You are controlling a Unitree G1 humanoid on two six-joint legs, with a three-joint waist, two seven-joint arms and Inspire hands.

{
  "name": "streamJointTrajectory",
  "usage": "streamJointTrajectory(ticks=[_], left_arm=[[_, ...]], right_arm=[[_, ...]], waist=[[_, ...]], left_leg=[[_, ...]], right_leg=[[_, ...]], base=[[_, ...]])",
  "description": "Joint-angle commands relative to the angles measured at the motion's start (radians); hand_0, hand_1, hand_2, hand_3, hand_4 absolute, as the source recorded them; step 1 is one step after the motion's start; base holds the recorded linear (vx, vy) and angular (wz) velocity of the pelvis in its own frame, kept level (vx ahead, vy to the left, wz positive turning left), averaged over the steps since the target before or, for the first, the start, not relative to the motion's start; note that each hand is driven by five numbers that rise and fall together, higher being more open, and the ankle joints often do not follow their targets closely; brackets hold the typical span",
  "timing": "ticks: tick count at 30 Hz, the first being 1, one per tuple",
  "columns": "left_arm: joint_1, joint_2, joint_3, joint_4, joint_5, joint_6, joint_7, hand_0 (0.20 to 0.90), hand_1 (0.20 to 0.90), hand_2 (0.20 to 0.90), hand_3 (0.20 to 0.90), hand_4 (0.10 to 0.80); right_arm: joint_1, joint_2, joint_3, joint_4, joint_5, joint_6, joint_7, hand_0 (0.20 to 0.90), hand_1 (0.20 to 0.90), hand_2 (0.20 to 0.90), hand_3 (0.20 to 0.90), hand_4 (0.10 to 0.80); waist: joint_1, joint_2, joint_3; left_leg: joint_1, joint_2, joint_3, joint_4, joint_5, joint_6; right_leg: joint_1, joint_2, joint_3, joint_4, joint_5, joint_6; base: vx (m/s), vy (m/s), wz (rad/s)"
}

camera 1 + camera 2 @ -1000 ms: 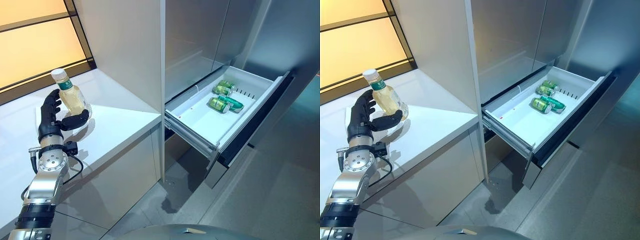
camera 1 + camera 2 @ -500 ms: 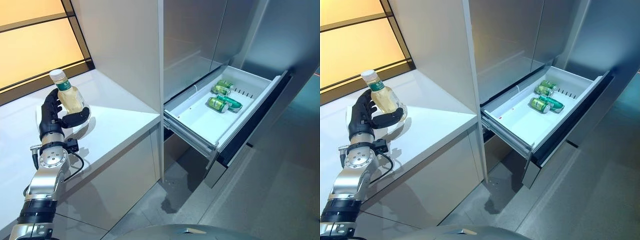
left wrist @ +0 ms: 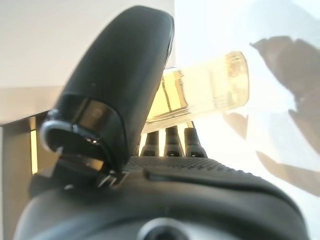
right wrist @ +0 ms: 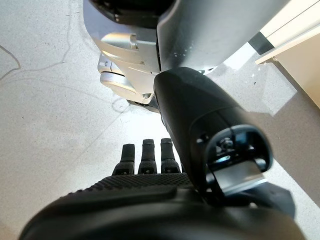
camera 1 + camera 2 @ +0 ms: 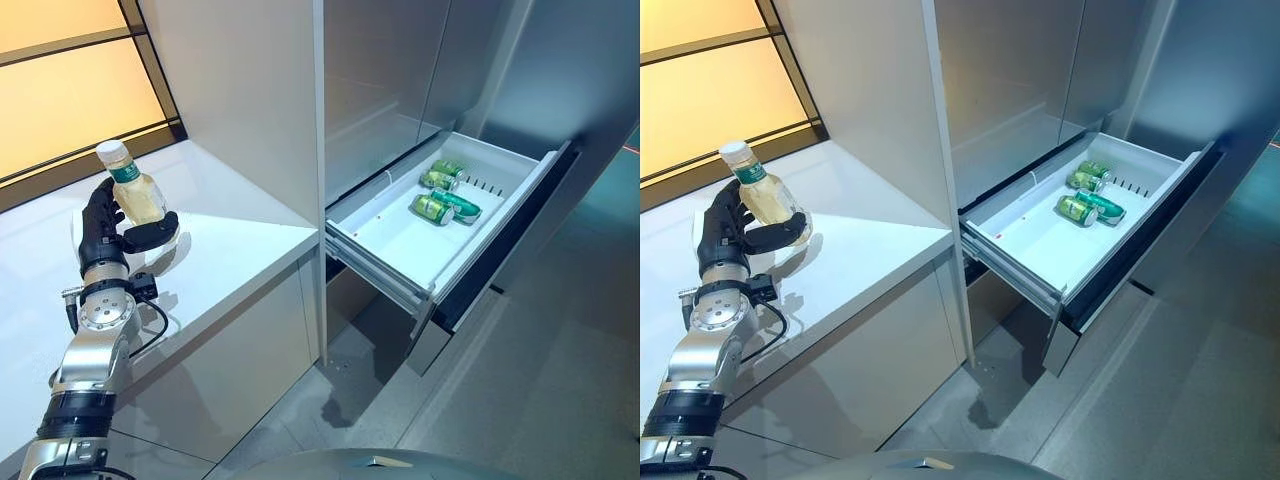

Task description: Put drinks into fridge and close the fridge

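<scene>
A clear bottle of pale yellow drink, with a white cap and a green neck label, stands on the white counter at the left. My left hand is open around it, thumb across the front and fingers behind; the left wrist view shows the bottle past the thumb. To the right, the fridge's white drawer stands pulled out, with several green cans lying at its far end. My right hand shows only in its wrist view, fingers straight, holding nothing, above the grey floor.
A tall white panel separates the counter from the fridge's closed grey upper doors. An amber window runs behind the counter. The drawer's dark front juts out over the grey floor.
My left hand has moved slightly further in around the bottle. The whole picture has also shifted a little.
</scene>
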Motion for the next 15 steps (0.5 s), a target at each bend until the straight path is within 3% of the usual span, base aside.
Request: streamJointTrajectory(ticks=[1, 13, 15], left_arm=[[-0.18, 0.069, 0.041, 0.002, -0.018, -0.104, 0.023, 0.9, 0.9, 0.9, 0.9, 0.8], [-0.202, 0.062, 0.039, 0.037, -0.041, -0.135, 0.023, 0.9, 0.9, 0.9, 0.9, 0.8], [-0.205, 0.061, 0.039, 0.038, -0.039, -0.142, 0.031, 0.747, 0.747, 0.747, 0.722, 0.622]], right_arm=[[-0.052, 0.038, 0.032, -0.022, -0.015, -0.008, 0.043, 0.9, 0.9, 0.9, 0.9, 0.8], [-0.055, 0.034, 0.035, -0.02, -0.017, -0.006, 0.049, 0.9, 0.9, 0.9, 0.9, 0.8], [-0.054, 0.036, 0.037, -0.018, -0.018, -0.006, 0.049, 0.9, 0.9, 0.9, 0.9, 0.8]], waist=[[-0.021, -0.011, -0.011], [-0.026, -0.012, -0.012], [-0.027, -0.012, -0.013]], left_leg=[[0.011, -0.098, 0.033, 0.006, -0.076, 0.082], [0.014, -0.097, 0.034, 0.006, -0.078, 0.081], [0.015, -0.097, 0.035, 0.006, -0.078, 0.081]], right_leg=[[-0.012, 0.013, 0.046, 0.032, 0.0, 0.023], [-0.011, 0.013, 0.049, 0.034, -0.001, 0.023], [-0.01, 0.013, 0.05, 0.033, -0.001, 0.023]], base=[[0.0, 0.0, 0.0], [0.0, 0.0, 0.0], [0.0, 0.0, 0.0]])
